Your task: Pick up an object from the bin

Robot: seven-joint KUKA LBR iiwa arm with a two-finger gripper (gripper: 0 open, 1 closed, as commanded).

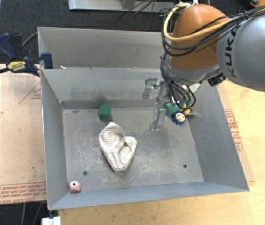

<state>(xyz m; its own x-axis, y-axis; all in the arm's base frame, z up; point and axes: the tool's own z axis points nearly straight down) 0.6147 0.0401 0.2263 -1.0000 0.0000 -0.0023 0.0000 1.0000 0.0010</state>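
End effector (pixel 157 119) hangs right of green block (pixel 104 111), near crumpled cloth (pixel 117 146).

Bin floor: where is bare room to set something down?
Widest free patch: front right, between the crumpled cloth, the right wall and the claw. A narrower strip runs along the left wall, from the green cylinder to the pink die. Crowded at the back right, under the claw.
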